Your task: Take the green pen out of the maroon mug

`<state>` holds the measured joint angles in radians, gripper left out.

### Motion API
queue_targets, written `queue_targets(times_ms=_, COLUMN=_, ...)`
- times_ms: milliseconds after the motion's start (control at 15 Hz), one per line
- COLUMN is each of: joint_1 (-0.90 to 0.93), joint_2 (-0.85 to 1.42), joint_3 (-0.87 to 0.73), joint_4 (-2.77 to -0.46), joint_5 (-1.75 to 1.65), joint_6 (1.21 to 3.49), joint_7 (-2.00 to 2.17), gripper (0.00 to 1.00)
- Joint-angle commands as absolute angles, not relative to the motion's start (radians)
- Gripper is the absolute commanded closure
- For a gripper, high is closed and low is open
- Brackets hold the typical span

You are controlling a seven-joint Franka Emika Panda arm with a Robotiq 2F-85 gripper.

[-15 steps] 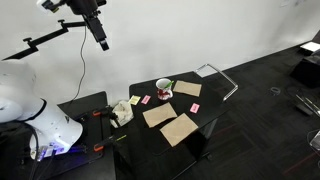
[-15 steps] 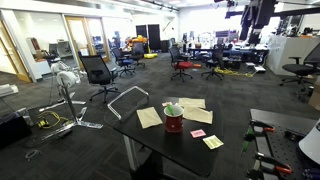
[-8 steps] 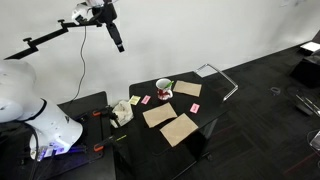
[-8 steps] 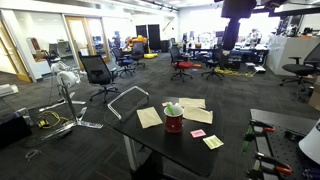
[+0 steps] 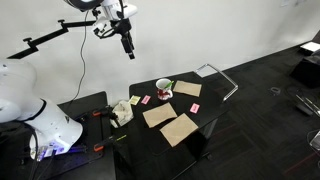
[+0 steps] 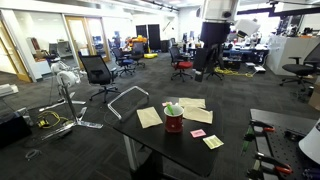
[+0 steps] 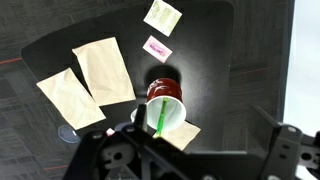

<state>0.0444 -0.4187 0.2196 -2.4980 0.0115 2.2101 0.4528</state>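
Observation:
The maroon mug stands upright near the middle of the black table, dark red outside and white inside. It also shows in an exterior view and in the wrist view. The green pen leans inside it, its top poking over the rim. My gripper hangs high above the table, roughly over the mug and apart from it. In the wrist view my gripper is open and empty, with the mug below it.
Three flat tan cards lie around the mug. Small pink squares and a yellow note lie near it. A white crumpled object and a metal frame sit at the table's ends. Office chairs stand behind.
The arm has swung toward the table and come lower, bringing the gripper closer to the mug. The mug, pen and cards have not moved.

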Motion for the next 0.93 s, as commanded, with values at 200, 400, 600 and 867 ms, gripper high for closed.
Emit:
queue_targets(times_ms=200, joint_1=-0.004, joint_2=-0.271, joint_3=0.214, joint_4=-2.458, joint_5=-0.019, joint_6=2.388, joint_7=0.584, gripper=0.0)
queue_targets(times_ms=400, joint_1=-0.016, joint_2=-0.189, joint_3=0.196, joint_4=-2.447, joint_5=-0.025, joint_6=2.514, joint_7=0.58, gripper=0.0)
queue_targets(times_ms=600, joint_1=-0.007, joint_2=-0.118, joint_3=0.167, joint_4=-2.43, joint_5=-0.014, joint_6=2.588, joint_7=0.535, gripper=0.0)
queue_targets(times_ms=867, joint_1=-0.003, joint_2=-0.037, joint_3=0.135, joint_4=-2.404, joint_5=-0.051, joint_6=2.657, joint_7=0.519, gripper=0.0)
